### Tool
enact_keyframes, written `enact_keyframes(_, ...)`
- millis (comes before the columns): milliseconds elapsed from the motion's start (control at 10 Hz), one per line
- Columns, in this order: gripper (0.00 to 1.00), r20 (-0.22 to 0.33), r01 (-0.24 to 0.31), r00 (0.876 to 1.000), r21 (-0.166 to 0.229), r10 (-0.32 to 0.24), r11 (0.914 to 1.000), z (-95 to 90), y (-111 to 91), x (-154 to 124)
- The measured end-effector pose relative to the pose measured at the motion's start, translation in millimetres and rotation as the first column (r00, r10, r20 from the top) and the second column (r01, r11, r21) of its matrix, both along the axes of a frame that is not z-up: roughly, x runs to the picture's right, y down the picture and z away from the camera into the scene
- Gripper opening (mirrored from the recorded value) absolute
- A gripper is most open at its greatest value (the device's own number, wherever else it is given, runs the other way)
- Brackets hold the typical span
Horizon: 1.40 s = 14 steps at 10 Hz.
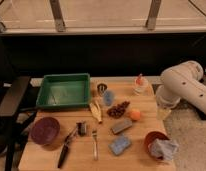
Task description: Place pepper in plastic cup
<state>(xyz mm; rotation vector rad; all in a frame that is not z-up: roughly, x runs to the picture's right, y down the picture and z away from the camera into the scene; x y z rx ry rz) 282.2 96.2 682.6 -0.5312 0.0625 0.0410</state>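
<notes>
Gripper (164,104): part open, empty | at right table (43,156) edge | apart from pepper (140,79), plastic cup (109,97)

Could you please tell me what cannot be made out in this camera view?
- Gripper: at the right edge of the table, mostly covered by the white arm above it.
- Pepper: its lower part is hidden inside the whitish cup.
- Plastic cup: too small to show whether anything is inside.
- Red bowl: a crumpled cloth covers its contents.
</notes>
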Motion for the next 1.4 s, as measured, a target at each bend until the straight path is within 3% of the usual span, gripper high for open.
enact_keyframes(200,0.65,-0.016,0.024,1.0,0.045,-0.023,0.9987,12.2,-28.6,-15.6)
enact_keyframes(500,0.65,-0.035,0.06,0.998,0.113,-0.056,0.9918,53.1,-95.3,-43.8)
enact_keyframes(700,0.65,-0.03,0.075,0.997,0.131,-0.072,0.9885,68.9,-128.7,-62.2)
enact_keyframes(1100,0.65,-0.04,0.083,0.996,0.137,-0.078,0.9871,70.4,-134.4,-61.5)
enact_keyframes(1300,0.65,-0.055,0.073,0.997,0.212,-0.062,0.9747,78.4,-145.7,-52.2)
enact_keyframes(1400,0.65,-0.048,0.056,0.998,0.22,-0.046,0.974,89.3,-147.0,-46.8)
